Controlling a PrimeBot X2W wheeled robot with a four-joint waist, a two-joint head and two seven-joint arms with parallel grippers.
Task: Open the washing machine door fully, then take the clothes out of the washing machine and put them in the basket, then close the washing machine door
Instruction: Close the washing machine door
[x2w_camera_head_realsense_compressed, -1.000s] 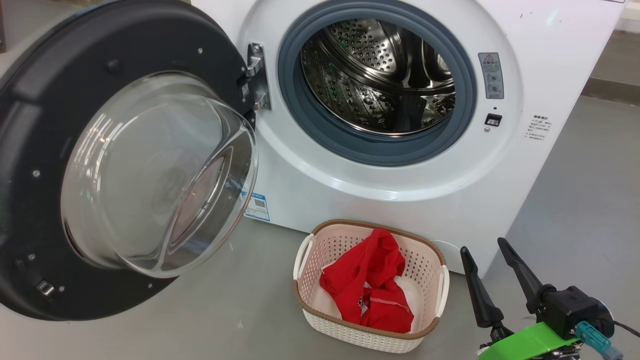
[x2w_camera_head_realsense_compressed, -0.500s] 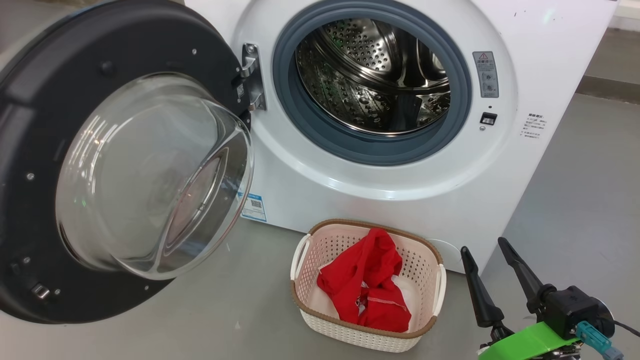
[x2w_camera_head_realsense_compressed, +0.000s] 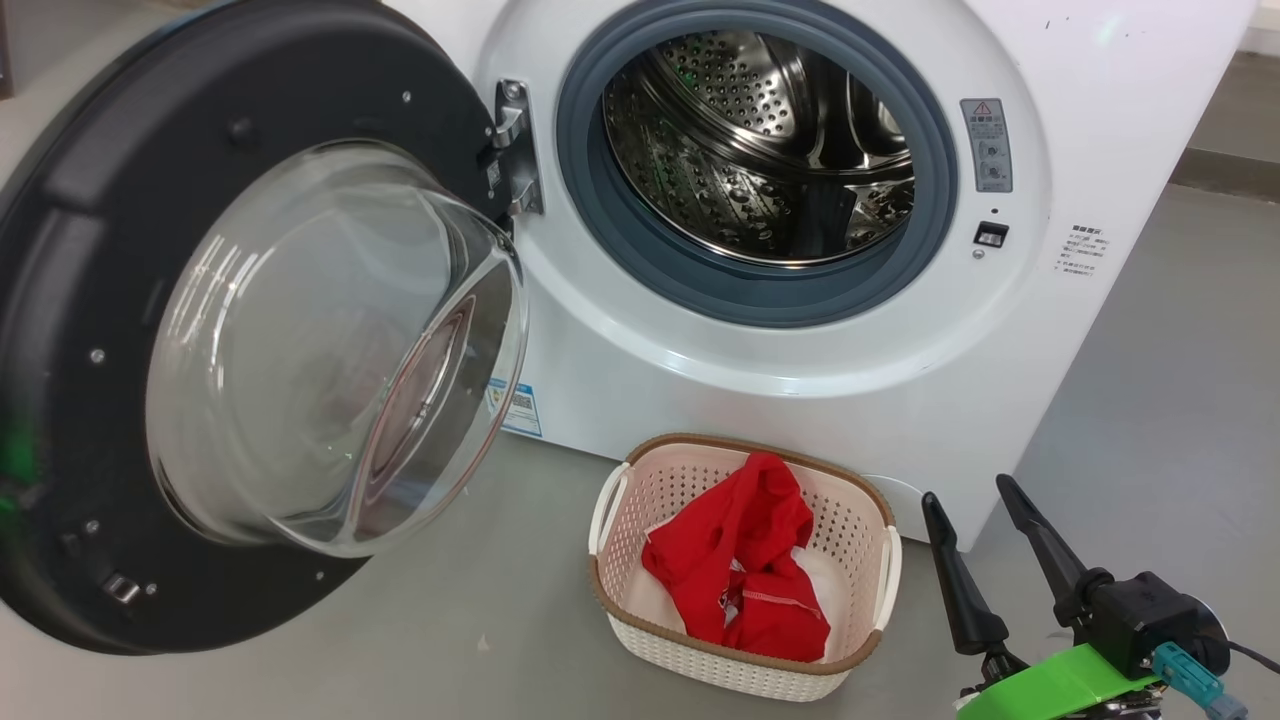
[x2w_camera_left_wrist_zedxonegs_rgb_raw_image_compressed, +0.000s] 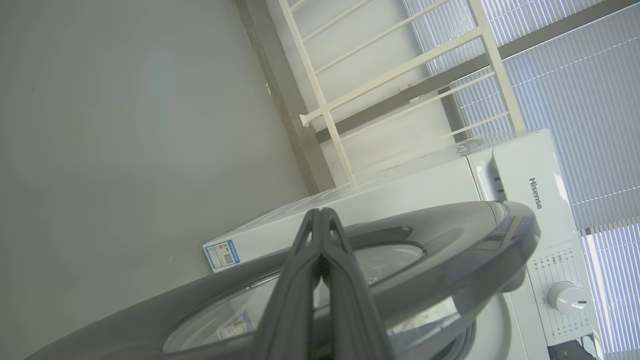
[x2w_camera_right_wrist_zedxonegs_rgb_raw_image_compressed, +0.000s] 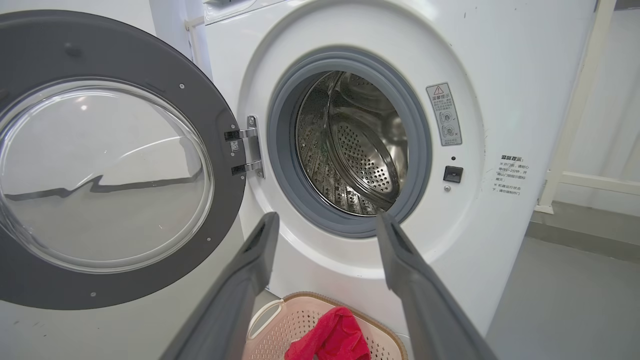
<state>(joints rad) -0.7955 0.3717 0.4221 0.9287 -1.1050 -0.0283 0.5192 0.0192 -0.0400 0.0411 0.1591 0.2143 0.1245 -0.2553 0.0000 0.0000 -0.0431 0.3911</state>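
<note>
The white washing machine (x2w_camera_head_realsense_compressed: 800, 400) stands with its steel drum (x2w_camera_head_realsense_compressed: 760, 150) bare. The washing machine door (x2w_camera_head_realsense_compressed: 100, 200) hangs open to the left, its glass bowl (x2w_camera_head_realsense_compressed: 330, 350) facing me. On the floor in front sits the cream basket (x2w_camera_head_realsense_compressed: 745, 445) holding the red clothes (x2w_camera_head_realsense_compressed: 740, 570). My right gripper (x2w_camera_head_realsense_compressed: 965, 492) is open and holds nothing, just right of the basket; in its wrist view the right gripper (x2w_camera_right_wrist_zedxonegs_rgb_raw_image_compressed: 326, 217) points at the drum above the basket (x2w_camera_right_wrist_zedxonegs_rgb_raw_image_compressed: 320, 296). My left gripper (x2w_camera_left_wrist_zedxonegs_rgb_raw_image_compressed: 320, 212) is shut on nothing, close against the door's outer face (x2w_camera_left_wrist_zedxonegs_rgb_raw_image_compressed: 450, 235).
Grey floor surrounds the machine. A white railing (x2w_camera_left_wrist_zedxonegs_rgb_raw_image_compressed: 325, 110) and window blinds (x2w_camera_left_wrist_zedxonegs_rgb_raw_image_compressed: 575, 75) stand behind it. A white post (x2w_camera_right_wrist_zedxonegs_rgb_raw_image_compressed: 575, 110) rises to the machine's right. A blue label sticker (x2w_camera_head_realsense_compressed: 515, 408) sits low on the machine's front.
The head camera has wobbled a little. The door's free edge has shifted slightly right relative to its hinge. The right gripper, basket and clothes have stayed put.
</note>
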